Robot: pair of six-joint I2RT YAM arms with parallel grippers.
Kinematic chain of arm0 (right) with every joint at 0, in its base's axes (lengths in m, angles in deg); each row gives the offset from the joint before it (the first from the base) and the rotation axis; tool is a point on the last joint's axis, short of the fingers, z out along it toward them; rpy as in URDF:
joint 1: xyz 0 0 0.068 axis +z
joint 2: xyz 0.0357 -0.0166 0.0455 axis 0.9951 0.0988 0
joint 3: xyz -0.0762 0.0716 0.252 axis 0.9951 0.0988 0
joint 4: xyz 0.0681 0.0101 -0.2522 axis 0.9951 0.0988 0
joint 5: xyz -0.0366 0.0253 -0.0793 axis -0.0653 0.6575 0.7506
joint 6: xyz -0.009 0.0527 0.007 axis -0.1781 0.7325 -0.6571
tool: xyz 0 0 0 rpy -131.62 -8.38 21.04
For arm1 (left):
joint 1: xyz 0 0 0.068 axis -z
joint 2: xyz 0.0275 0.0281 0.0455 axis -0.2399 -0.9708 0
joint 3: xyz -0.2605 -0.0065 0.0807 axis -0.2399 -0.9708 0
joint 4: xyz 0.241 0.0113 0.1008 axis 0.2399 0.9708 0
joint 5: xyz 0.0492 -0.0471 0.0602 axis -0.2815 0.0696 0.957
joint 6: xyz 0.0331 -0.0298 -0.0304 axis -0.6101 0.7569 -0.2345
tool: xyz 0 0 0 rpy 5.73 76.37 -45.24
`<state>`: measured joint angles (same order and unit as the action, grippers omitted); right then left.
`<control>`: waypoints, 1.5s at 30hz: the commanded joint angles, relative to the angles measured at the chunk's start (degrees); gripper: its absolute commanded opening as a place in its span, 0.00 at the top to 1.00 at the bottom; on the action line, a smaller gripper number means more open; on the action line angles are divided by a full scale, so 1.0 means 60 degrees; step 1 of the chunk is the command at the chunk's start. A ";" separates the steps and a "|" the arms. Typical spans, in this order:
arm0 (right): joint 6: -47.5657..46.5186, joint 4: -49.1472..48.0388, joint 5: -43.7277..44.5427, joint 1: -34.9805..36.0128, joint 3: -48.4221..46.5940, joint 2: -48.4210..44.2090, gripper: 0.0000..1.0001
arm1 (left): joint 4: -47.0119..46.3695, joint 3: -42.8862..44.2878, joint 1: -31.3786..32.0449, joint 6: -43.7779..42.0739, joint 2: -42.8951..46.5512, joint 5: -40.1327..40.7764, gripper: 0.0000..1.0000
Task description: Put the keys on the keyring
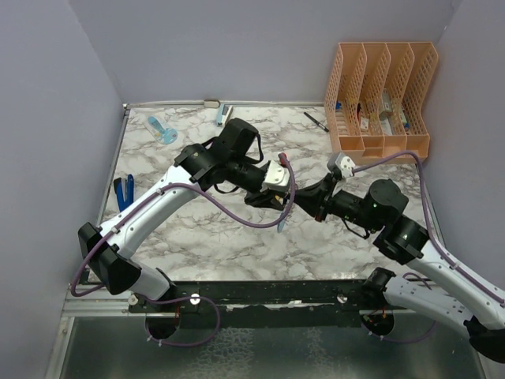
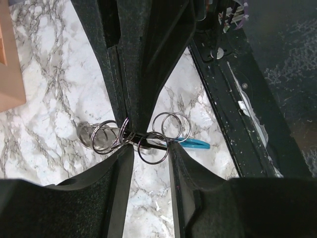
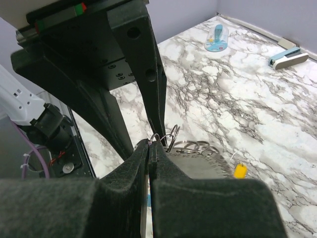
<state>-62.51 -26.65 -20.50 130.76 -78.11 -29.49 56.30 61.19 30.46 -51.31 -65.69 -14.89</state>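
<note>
Your arms meet tip to tip over the table point(image 1: 197, 245). Your right claw point(image 3: 150, 146) is pinched on the keyring point(image 3: 198, 166); your left claw point(image 2: 150, 151) clamps one of its rings. The yellow key point(image 3: 240, 171) sits at its edge. The rack point(image 1: 379, 99) stands well apart, far right.

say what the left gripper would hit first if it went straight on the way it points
Most likely the metal rings, which sit right at the left gripper fingertips. Just behind them is the right gripper, shut on those rings. Depth is hard to read here.
</note>
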 commanded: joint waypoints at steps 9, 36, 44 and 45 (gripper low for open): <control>-0.1031 -0.2632 -0.0323 0.0068 0.1196 -0.0780 0.99 | 0.0449 0.0526 -0.0012 -0.0330 0.0302 -0.0654 0.55; -0.2044 -0.6950 -0.0770 0.0068 0.2940 -0.1133 0.99 | -0.0282 0.0067 -0.0145 0.0443 0.0257 -0.1565 0.46; -0.2066 -0.7079 -0.1011 0.0068 0.3178 -0.1453 0.99 | -0.0269 0.0122 -0.0352 0.0529 0.0630 -0.1043 0.46; -0.2049 -0.7041 -0.1054 0.0061 0.3213 -0.1531 0.99 | -0.0222 0.0222 -0.0445 0.0507 0.0692 -0.1000 0.46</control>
<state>-73.97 -65.16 -24.63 130.85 -59.37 -36.42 55.38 60.65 29.30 -48.84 -63.95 -21.43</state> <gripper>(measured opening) 0.018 0.542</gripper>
